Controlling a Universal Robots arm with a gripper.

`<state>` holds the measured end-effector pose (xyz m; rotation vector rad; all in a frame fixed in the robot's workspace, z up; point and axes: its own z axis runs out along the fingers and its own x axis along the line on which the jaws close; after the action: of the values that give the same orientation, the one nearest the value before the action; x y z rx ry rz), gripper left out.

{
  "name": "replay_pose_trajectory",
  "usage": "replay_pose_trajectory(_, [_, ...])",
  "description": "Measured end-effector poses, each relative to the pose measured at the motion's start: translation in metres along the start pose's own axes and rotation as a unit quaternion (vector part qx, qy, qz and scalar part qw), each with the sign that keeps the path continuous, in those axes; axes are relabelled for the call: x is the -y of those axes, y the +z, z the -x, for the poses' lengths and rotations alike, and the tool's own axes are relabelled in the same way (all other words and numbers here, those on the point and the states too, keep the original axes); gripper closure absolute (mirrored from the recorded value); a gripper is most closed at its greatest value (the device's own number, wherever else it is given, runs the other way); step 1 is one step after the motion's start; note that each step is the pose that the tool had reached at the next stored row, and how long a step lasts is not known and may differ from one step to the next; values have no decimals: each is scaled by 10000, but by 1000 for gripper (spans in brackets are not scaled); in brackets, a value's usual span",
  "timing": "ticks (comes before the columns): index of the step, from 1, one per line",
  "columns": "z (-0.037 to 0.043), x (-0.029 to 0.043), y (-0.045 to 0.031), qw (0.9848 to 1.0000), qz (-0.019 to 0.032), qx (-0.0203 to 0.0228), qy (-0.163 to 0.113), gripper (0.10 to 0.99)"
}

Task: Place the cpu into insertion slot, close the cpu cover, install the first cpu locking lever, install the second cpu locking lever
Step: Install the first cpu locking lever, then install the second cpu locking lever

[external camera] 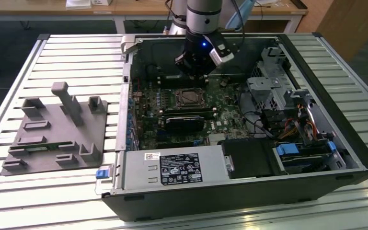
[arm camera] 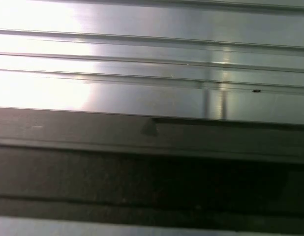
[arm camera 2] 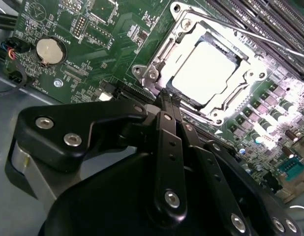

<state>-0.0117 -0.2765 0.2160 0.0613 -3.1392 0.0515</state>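
Inside the open computer case (external camera: 337, 143), the cpu (arm camera 2: 206, 73) is seated in the insertion slot (arm camera 2: 157, 56), framed by the cpu cover (arm camera 2: 240, 61); the gripper (arm camera 2: 169, 98) is held together, empty, beside it.

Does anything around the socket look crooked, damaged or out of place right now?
Nothing stands out. The cpu lies flat and square in the insertion slot, with the cpu cover framing it evenly. The gripper, fingers together, sits at the socket's edge. No loose parts on the motherboard.

open air above the insertion slot (external camera: 189, 97); memory slots (external camera: 187, 113) just beside it, drive cage (external camera: 268, 93) and case walls (external camera: 130, 86) hem the sides.
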Motion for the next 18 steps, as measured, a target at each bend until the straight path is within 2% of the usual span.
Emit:
replay_pose_trajectory(11, [-1,32,1,10000,0,0,0,973])
replay_pose_trajectory(18, [-4,107,3,10000,0,0,-1,973])
